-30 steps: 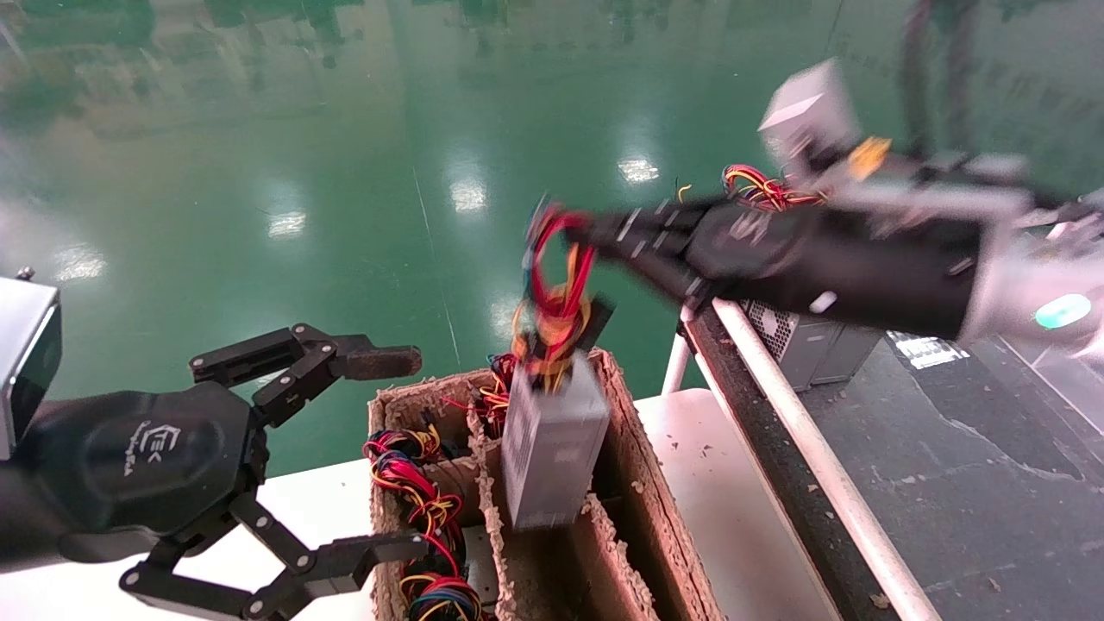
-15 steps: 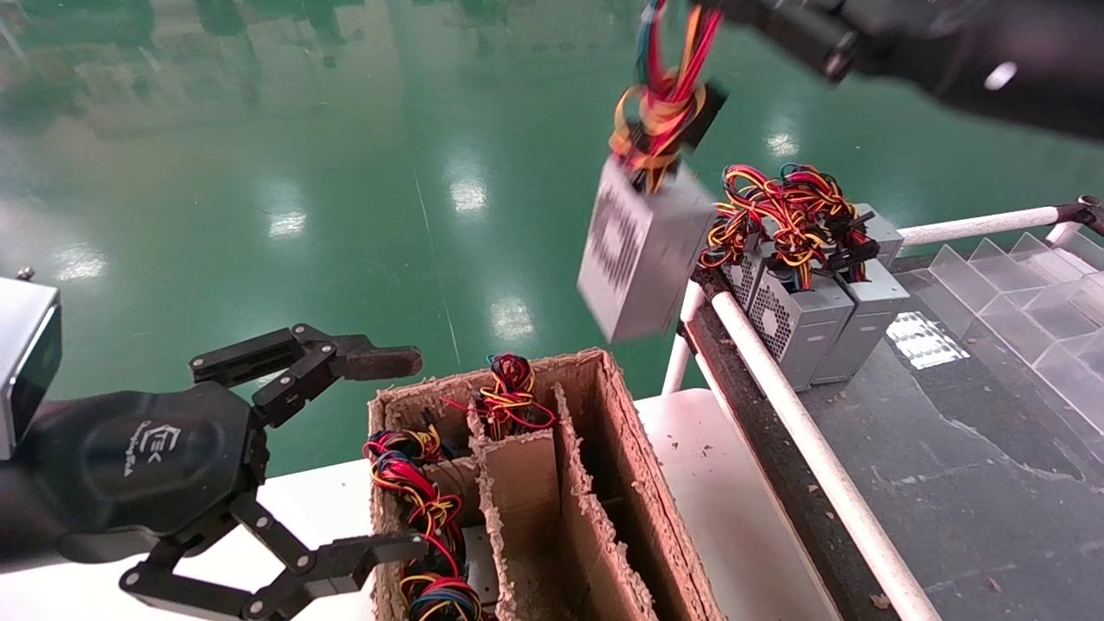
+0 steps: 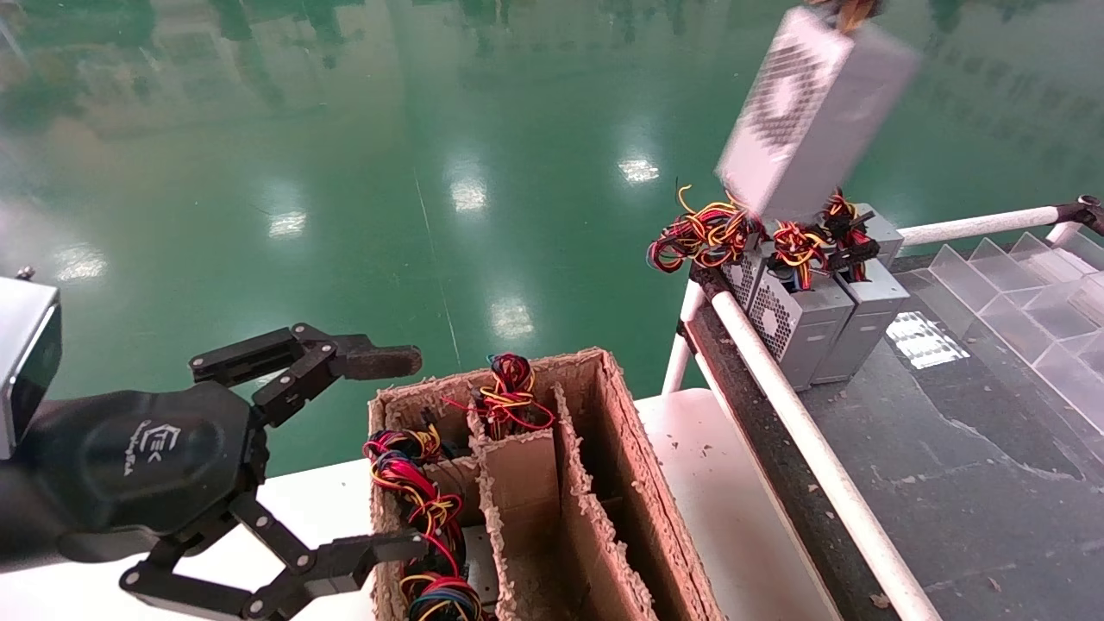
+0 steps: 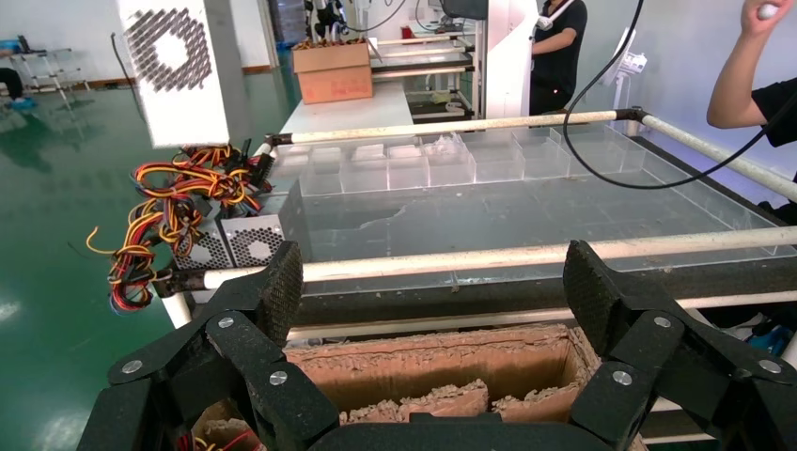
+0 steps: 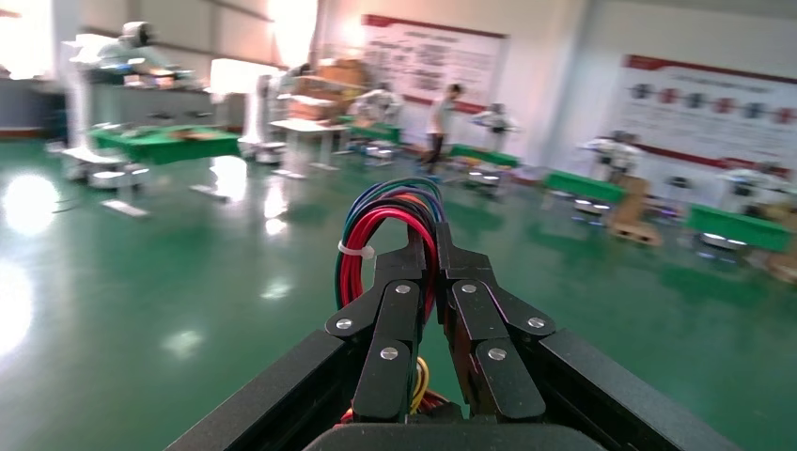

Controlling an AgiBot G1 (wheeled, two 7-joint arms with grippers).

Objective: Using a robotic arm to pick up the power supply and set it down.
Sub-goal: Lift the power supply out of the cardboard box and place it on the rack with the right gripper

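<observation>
Black left hand [image 3: 345, 457] sits spread wide, idle, near-left by the cardboard box [image 3: 604, 517] w/ spare units. Far right, the power supply [image 3: 811, 112] hangs tilted above a few alike on the dark desk [image 3: 949, 483]: right hand [image 5: 437, 272] clenched on its wire loop [image 5: 390, 221], so it dangles.

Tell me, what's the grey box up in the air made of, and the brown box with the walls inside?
The power supply looks like thin grey metal with a dull sheen; one side is punched with small vent holes. The right gripper holds it by its wire loop, which looks plastic-coated. The divided box looks like rough brown cardboard with frayed, fuzzy edges.
</observation>
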